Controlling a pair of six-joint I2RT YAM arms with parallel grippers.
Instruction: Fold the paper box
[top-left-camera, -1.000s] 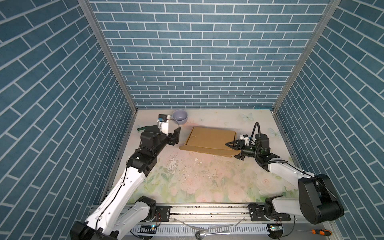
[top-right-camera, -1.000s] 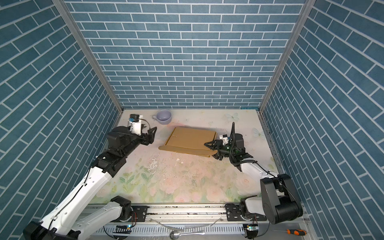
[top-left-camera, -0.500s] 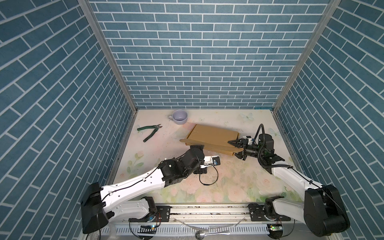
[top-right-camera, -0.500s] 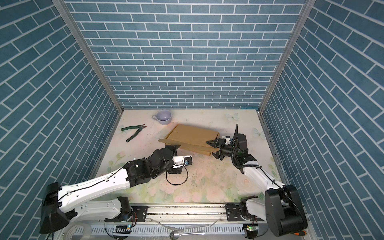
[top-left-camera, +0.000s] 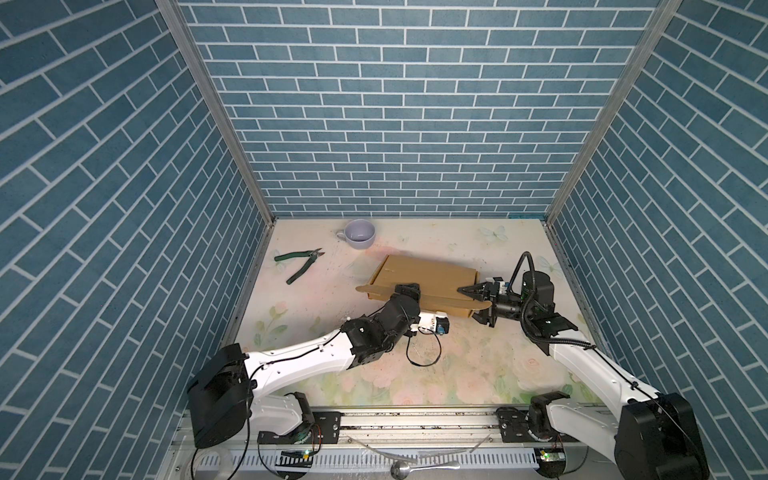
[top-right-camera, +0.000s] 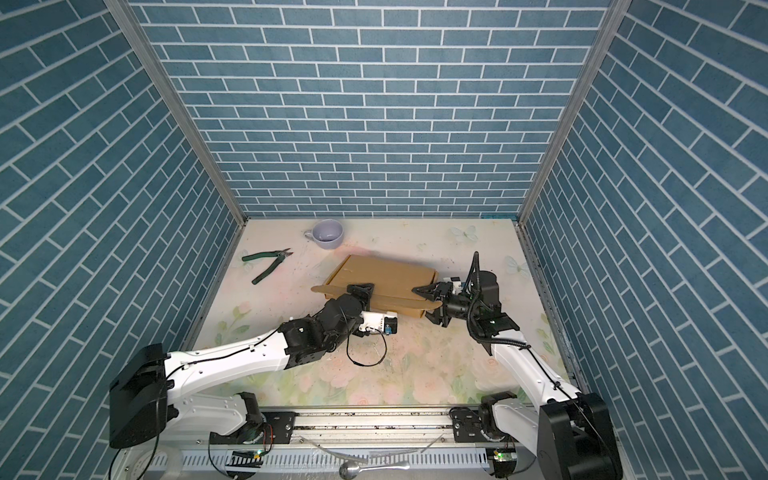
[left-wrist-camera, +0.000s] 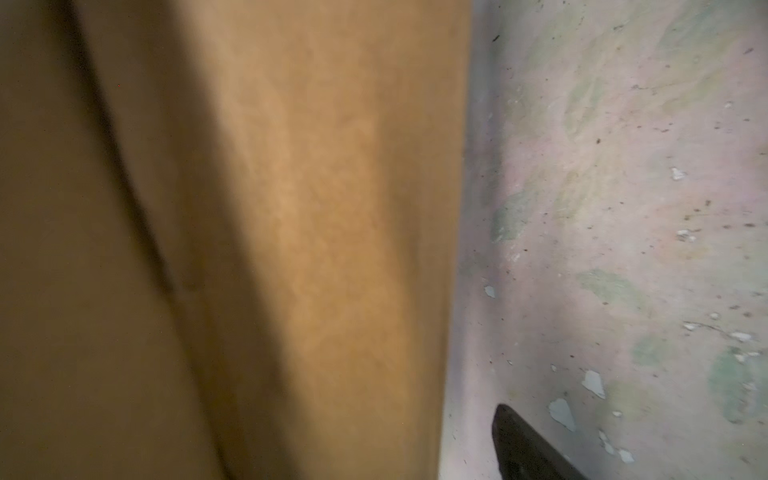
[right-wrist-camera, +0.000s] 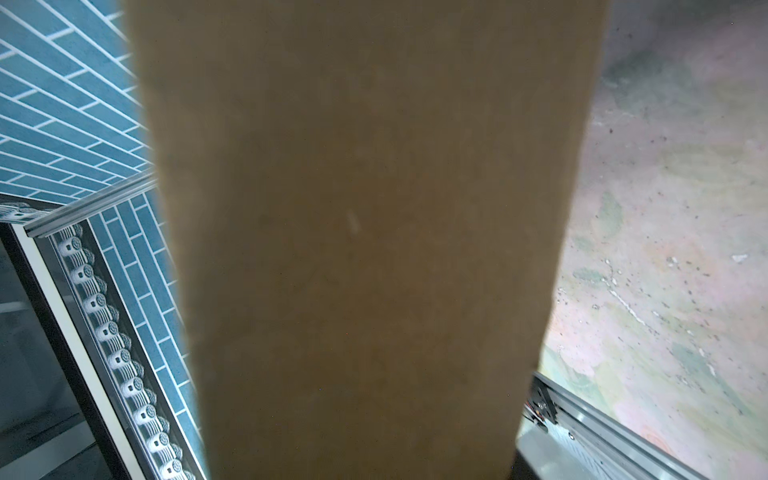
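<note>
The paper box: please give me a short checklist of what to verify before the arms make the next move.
1. Right gripper straddles the paper box at its right near corner, one finger on top, one below: ok.
2. Its clamp on the cardboard is firm: cannot tell.
3. Left gripper is at the box's near edge with jaws open, holding nothing: ok.
4. Left side flap is tucked in: not ok, it sticks out sideways.
5. Lilac cup and green-handled cutters lie apart from the box: ok.
</note>
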